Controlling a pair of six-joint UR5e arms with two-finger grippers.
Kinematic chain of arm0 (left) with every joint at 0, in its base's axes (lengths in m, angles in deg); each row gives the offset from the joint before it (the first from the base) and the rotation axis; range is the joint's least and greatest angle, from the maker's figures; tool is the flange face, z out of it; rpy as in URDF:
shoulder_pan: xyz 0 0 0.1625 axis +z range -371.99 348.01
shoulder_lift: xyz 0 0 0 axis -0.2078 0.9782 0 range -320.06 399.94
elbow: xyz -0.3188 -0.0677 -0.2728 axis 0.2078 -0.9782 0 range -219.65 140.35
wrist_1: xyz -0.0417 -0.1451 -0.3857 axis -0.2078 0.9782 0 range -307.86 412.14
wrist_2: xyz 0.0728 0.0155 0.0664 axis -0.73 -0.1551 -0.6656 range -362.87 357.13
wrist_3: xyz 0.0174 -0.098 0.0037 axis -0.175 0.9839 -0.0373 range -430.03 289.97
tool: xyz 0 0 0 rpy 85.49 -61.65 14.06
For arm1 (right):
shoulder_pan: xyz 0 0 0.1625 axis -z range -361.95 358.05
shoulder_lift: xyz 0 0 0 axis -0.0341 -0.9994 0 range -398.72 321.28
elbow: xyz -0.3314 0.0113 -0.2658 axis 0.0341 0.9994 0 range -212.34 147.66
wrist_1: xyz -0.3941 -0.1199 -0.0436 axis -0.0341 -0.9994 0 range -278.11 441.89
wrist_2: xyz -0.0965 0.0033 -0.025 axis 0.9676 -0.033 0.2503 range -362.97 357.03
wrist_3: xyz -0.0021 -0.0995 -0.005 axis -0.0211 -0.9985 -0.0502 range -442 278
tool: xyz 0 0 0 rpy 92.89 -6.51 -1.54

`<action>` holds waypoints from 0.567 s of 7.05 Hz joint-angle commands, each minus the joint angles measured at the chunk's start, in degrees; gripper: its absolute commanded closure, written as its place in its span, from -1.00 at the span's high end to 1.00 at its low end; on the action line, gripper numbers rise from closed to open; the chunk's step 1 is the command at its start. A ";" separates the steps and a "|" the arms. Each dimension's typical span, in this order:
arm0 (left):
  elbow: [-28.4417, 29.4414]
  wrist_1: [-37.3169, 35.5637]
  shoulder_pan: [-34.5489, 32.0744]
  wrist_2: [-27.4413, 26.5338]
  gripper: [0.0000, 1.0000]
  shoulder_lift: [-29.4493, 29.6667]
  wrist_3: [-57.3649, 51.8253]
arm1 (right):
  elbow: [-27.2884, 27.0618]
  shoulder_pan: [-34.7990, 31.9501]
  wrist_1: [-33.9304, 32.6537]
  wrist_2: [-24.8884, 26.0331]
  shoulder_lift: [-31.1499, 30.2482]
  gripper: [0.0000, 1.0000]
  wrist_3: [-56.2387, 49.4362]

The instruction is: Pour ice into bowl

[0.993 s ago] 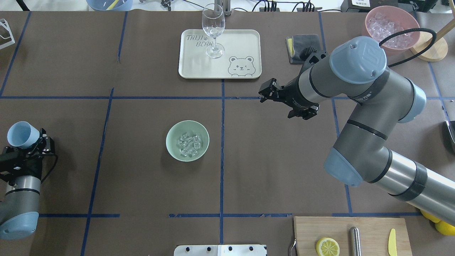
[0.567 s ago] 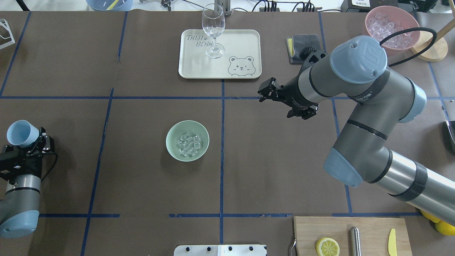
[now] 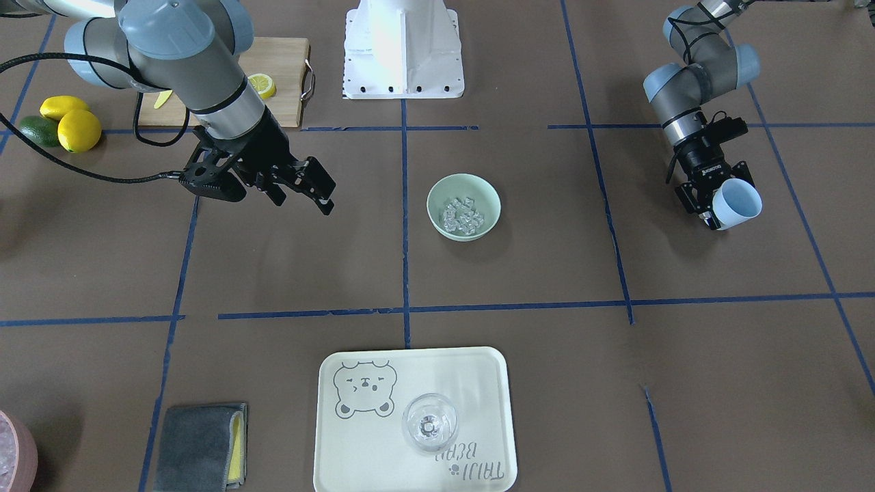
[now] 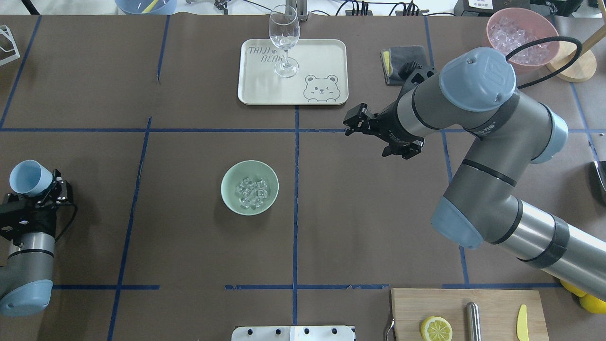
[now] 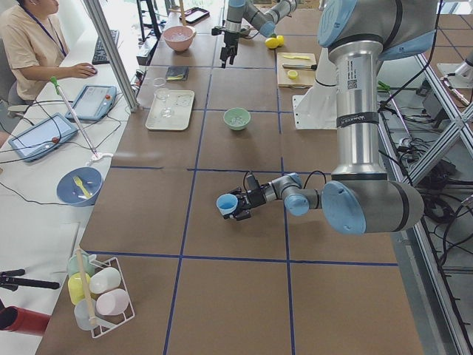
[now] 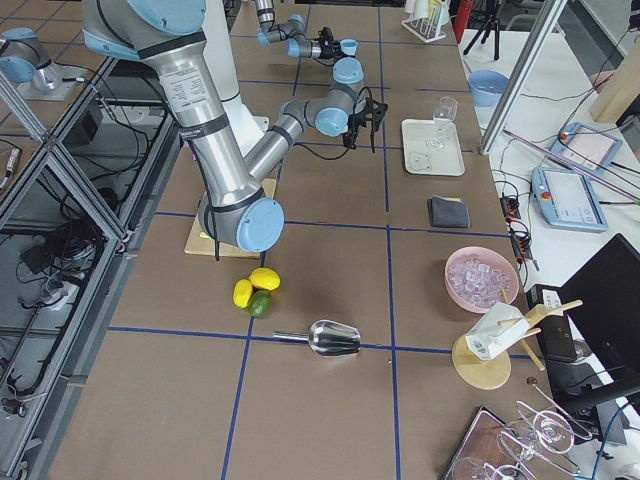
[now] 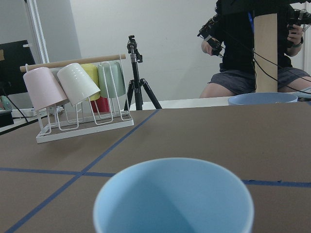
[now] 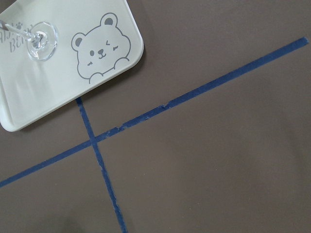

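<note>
The mint-green bowl (image 4: 231,200) stands near the table's middle and also shows in the front view (image 3: 441,193). The ice (image 4: 253,192), several small clear cubes, lies inside it (image 3: 463,214). My left gripper (image 4: 47,187) is far to the bowl's left, shut on a light blue cup (image 4: 28,177) that is upright. The cup looks empty in the left wrist view (image 7: 174,199). My right gripper (image 4: 351,125) is open and empty, above the table to the bowl's far right (image 3: 327,195).
A cream bear tray (image 4: 322,57) with a wine glass (image 4: 284,40) is beyond the bowl. A grey cloth (image 4: 402,57), a pink tub of whitish ice (image 4: 521,38), a cutting board (image 4: 497,308) with a lemon half, and a cup rack (image 7: 77,97) stand around.
The left gripper with the blue cup has shifted very slightly; the right arm has barely moved. The bowl and ice are unchanged.
</note>
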 commanded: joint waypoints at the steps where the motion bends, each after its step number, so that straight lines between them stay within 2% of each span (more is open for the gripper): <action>1: 0.10 -0.04 -0.08 0.01 -0.95 1.08 0.01 | 0.00 0.00 0.00 0.00 0.00 1.00 0.06; 2: 0.10 -0.04 -0.17 0.01 -0.93 1.09 0.01 | 0.00 0.00 0.00 0.00 0.09 1.00 0.06; 3: 0.18 -0.12 -0.26 0.01 -0.51 1.09 -0.08 | 0.00 0.00 0.00 0.00 0.09 1.00 0.06; 4: 0.27 -0.04 -0.26 -0.07 0.33 1.00 -0.08 | 0.00 0.00 0.00 0.00 0.09 1.00 0.06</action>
